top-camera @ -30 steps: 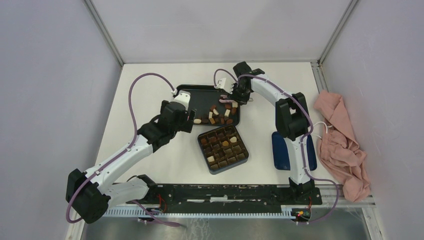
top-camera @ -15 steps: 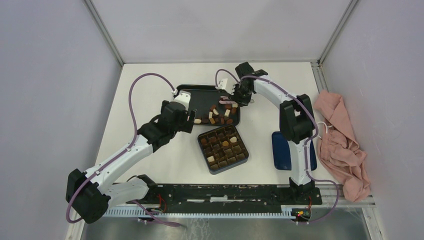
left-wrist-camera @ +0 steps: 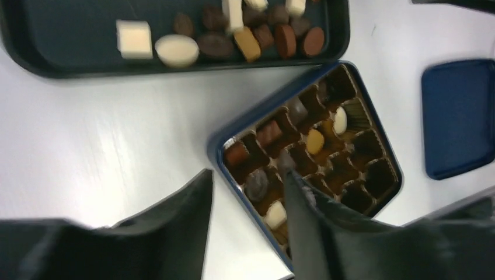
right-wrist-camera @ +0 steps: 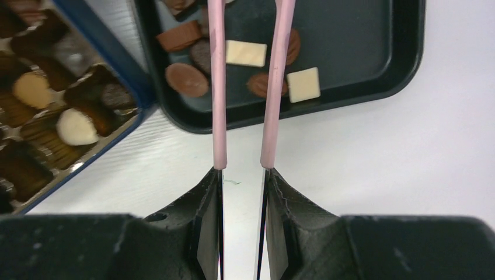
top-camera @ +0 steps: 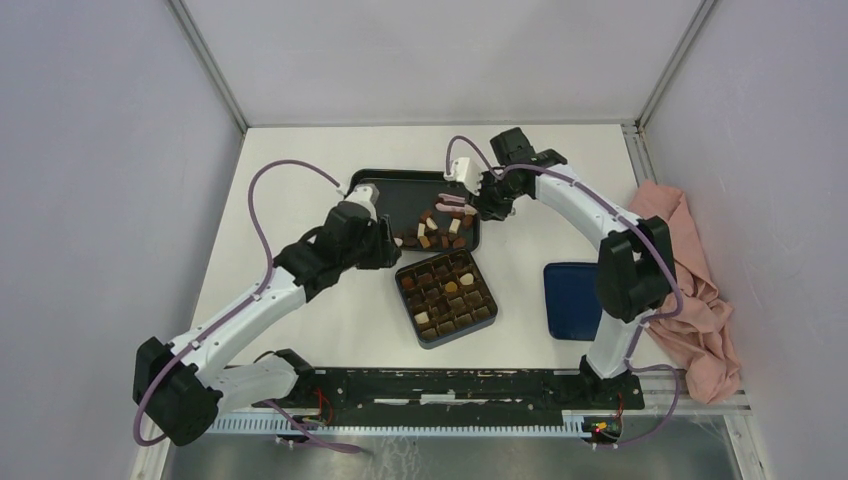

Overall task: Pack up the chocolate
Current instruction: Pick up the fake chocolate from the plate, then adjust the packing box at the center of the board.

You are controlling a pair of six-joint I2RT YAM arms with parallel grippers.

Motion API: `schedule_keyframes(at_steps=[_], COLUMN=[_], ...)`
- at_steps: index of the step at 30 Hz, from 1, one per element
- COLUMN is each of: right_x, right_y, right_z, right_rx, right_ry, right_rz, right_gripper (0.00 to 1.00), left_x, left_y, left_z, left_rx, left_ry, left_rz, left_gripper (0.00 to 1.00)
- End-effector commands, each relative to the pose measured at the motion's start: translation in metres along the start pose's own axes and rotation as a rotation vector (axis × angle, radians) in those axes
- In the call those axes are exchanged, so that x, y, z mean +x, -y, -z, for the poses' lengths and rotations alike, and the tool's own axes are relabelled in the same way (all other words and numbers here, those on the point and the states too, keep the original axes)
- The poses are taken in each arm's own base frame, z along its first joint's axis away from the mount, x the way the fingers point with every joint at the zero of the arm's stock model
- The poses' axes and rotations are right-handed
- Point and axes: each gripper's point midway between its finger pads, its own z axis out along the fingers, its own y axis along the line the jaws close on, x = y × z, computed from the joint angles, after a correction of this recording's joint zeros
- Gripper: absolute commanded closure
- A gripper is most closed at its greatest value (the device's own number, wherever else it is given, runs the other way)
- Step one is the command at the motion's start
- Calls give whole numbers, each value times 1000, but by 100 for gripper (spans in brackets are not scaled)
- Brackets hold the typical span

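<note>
Your right gripper (right-wrist-camera: pixel 242 175) pinches a pair of slim pink plastic tweezers (right-wrist-camera: pixel 217 87), one black finger pressed against each arm. The two arms run side by side, a gap between them, out over the rim of the shallow black rectangular tray (right-wrist-camera: pixel 373 87). Their tips lie beyond the top edge of the right wrist view, so you cannot tell whether they hold anything.

Beneath the tweezers, the bite-size chocolate pieces (right-wrist-camera: pixel 187 79) lie loose on the tray floor. They are round, oval and square, in dark brown, mid brown and cream-white. They are bunched at the end of the tray nearest the dark blue square box with brown compartments (left-wrist-camera: pixel 262 105).

More chocolate already sits in that box: several compartments hold a single piece, brown or cream-white. The box stands on the white table (top-camera: pixel 300 170) just beside the tray, one corner close to the tray's rim.

Your left gripper (left-wrist-camera: pixel 246 173) hangs with its fingers half open and nothing between them, above the table at the box's near corner.

A flat dark blue lid (top-camera: pixel 572 300) lies to the right of the box, apart from it. A crumpled pink cloth (top-camera: pixel 690 290) is heaped at the table's right edge.
</note>
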Motion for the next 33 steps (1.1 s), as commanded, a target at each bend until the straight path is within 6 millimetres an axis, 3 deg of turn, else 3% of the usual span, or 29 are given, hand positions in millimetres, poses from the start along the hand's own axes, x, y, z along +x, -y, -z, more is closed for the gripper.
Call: schedule_keyframes(at_steps=[1, 3, 10, 14, 20, 25, 33], right_x=[-30, -29, -17, -9, 2, 3, 5], right_y=[-21, -34, -73, -89, -105, -111, -118], right_z=[33, 41, 57, 62, 67, 71, 74], right_rx=[-10, -26, -67, -77, -91, -98, -108], right_ry=[158, 185, 230, 237, 240, 248, 254], right_rz=[17, 20, 29, 36, 47, 58, 65], right_gripper=[81, 81, 81, 81, 81, 81, 81], left_x=[60, 75, 84, 98, 114, 112, 109], left_y=[19, 20, 25, 29, 19, 18, 15], left_z=[1, 2, -6, -18, -32, -40, -49], left_rx=[46, 22, -60, -103, -218, -256, -311], left_ry=[-215, -232, -185, -213, -232, -230, -224], left_rz=[386, 443, 444, 420, 371, 331, 265], left_gripper=[52, 52, 51, 51, 54, 71, 84])
